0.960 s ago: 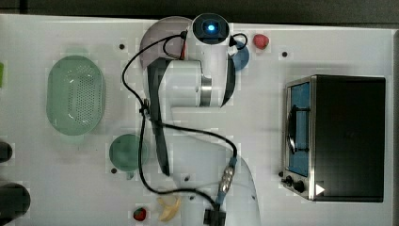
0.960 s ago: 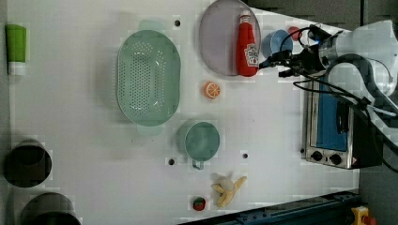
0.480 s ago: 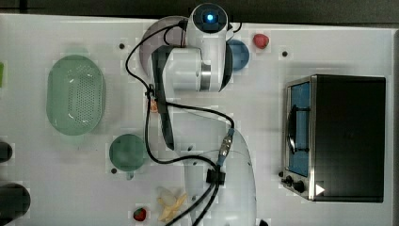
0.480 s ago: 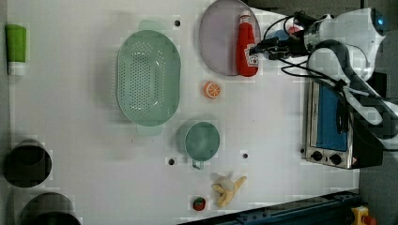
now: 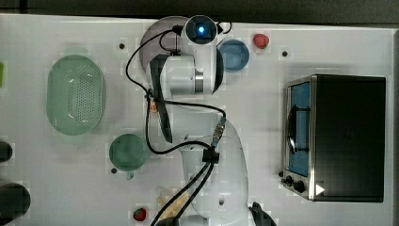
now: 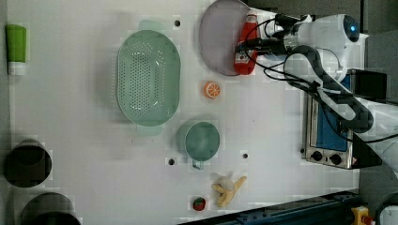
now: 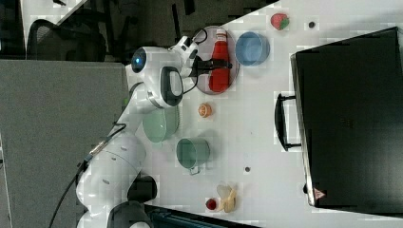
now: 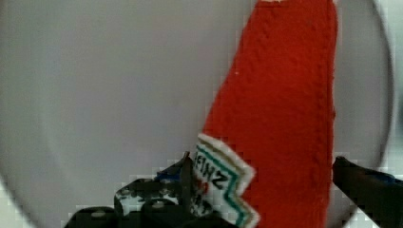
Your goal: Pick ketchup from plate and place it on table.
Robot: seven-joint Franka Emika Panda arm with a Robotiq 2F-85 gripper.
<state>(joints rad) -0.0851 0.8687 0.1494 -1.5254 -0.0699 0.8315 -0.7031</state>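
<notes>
In the left view, going from its left edge, a green bottle [image 6: 15,49] lies apart from the green perforated basket [image 6: 148,77], then come an orange slice [image 6: 212,89], a teal mug [image 6: 202,140], and the mauve plate [image 6: 218,40] with the ketchup [image 6: 246,47] lying along the plate's right rim, cap toward the far table edge. The gripper [image 6: 248,44] reaches in from the left view's right and sits at the bottle's middle. The top view gives none of this contact: there the white arm [image 5: 193,66] covers the bottle and most of the plate [image 5: 153,37], though it shows the blue bowl [image 5: 234,54] and strawberry [image 5: 261,40] clearly on the white table [image 5: 263,117]. The right view shows the bottle [image 7: 219,64] whole on the plate. The wrist view settles the claw: its jaws stand wide, one dark finger [image 8: 183,173] beside the label, the other on the far side of the red body [image 8: 285,118], straddling without pressing. The bottle's cap is cut off there.
</notes>
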